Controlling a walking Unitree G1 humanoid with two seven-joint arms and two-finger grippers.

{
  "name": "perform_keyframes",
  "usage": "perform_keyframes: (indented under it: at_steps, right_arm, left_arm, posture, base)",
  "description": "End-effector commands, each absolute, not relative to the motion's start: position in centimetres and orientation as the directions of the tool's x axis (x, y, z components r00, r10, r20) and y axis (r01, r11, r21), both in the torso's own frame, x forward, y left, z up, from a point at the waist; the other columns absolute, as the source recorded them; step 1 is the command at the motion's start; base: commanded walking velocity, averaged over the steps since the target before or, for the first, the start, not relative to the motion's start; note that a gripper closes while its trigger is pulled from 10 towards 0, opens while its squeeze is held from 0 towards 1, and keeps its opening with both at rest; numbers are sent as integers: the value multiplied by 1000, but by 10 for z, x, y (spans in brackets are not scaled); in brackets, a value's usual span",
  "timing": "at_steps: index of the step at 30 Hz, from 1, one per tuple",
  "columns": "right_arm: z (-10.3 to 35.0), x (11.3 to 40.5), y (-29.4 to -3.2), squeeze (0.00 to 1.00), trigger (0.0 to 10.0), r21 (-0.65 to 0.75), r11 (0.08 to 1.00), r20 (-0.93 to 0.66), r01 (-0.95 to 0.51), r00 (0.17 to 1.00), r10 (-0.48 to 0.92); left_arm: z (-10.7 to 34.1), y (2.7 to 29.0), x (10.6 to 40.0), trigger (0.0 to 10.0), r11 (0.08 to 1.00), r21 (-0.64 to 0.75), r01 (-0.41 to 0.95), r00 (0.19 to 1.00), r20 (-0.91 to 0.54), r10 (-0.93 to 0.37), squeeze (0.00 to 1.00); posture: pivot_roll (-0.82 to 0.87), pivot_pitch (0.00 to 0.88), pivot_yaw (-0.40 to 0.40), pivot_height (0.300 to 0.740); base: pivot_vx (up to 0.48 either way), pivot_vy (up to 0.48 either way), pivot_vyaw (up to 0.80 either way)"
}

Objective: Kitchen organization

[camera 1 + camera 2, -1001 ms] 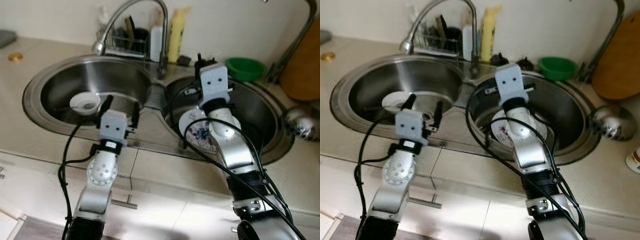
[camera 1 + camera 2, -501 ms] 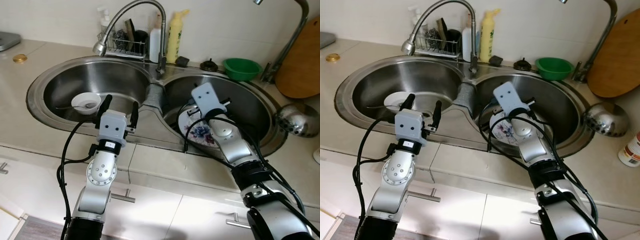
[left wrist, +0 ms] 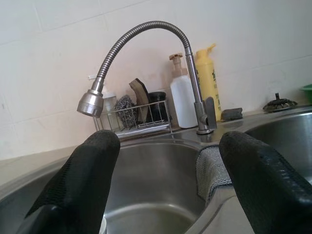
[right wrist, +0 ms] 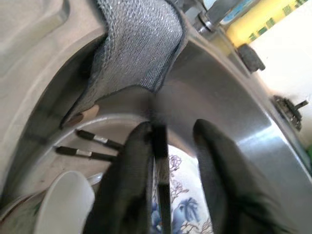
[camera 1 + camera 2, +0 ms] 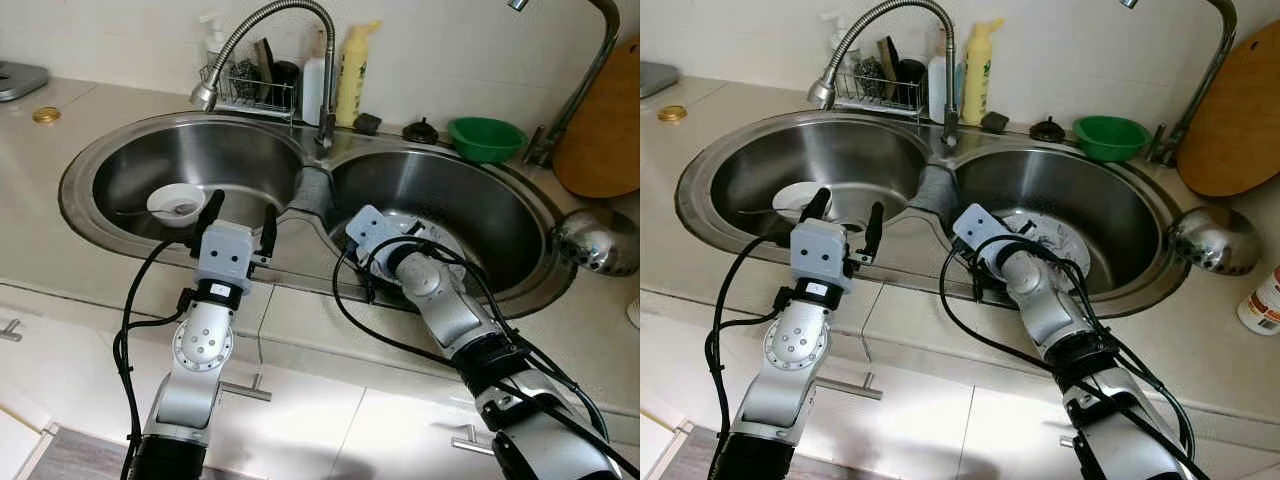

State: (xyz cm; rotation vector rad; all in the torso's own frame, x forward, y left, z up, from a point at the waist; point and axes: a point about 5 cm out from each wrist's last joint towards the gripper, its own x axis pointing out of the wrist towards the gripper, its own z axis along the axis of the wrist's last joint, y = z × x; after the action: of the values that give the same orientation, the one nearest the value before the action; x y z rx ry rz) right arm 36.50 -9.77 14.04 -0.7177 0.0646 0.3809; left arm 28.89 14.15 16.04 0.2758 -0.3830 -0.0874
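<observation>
We stand at a double steel sink (image 5: 300, 195) set in a pale desk (image 5: 60, 250). Our right hand (image 4: 173, 161) reaches down inside the right basin, its fingers open around a thin dark chopstick (image 4: 162, 190) above a floral plate (image 4: 187, 214); two more chopsticks (image 4: 90, 146) lie on the basin floor nearby. Our left hand (image 5: 238, 208) hovers over the front rim of the left basin, fingers spread and holding nothing. A small white bowl (image 5: 174, 205) sits in that left basin.
</observation>
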Motion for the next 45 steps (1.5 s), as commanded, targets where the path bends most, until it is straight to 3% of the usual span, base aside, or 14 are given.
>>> perform_keyframes:
  at_steps: [1, 12, 16, 20, 36, 37, 38, 45]
  right_arm:
    - [136, 364, -105, 1000, 10000, -594, 721, -201, -356, 934, 295]
    - [180, 366, -109, 1000, 10000, -401, 893, 78, -203, 964, 254]
    - [204, 362, -117, 1000, 10000, -194, 972, 236, -134, 955, 179]
    - [218, 352, -127, 1000, 10000, -55, 993, 320, -102, 940, 114]
    - [222, 329, -141, 1000, 10000, 15, 999, 353, -39, 935, 31]
    - [222, 329, -142, 667, 10000, 18, 1000, 344, -23, 939, 16]
    - [222, 328, -143, 0, 10000, 18, 1000, 338, -13, 941, 6]
    - [224, 324, -142, 0, 10000, 11, 1000, 342, 8, 940, -11]
  left_arm:
    - [158, 138, 289, 10000, 957, 285, 47, 928, 341, -147, 0]
    - [157, 138, 288, 10000, 959, 281, 45, 929, 340, -143, 0]
    - [157, 138, 288, 10000, 961, 273, 46, 929, 341, -142, 0]
    - [156, 137, 288, 10000, 963, 267, 47, 935, 327, -137, 0]
    - [158, 136, 288, 10000, 966, 253, 62, 931, 333, -147, 0]
    - [158, 136, 288, 10000, 966, 251, 62, 931, 334, -146, 0]
    - [158, 136, 288, 10000, 967, 249, 62, 931, 335, -146, 0]
    - [159, 137, 289, 10000, 968, 245, 59, 931, 337, -142, 0]
  posture:
    - [123, 0, -74, 740]
    - [119, 0, -75, 740]
    - [116, 0, -75, 740]
    - [113, 0, -76, 740]
    - [104, 0, -72, 740]
    - [104, 0, -73, 740]
    - [104, 0, -73, 740]
    - [106, 0, -75, 740]
  base:
    - [0, 0, 0]
    - [0, 0, 0]
    - [0, 0, 0]
    - [0, 0, 0]
    - [0, 0, 0]
    - [0, 0, 0]
    - [0, 0, 0]
    - [0, 0, 0]
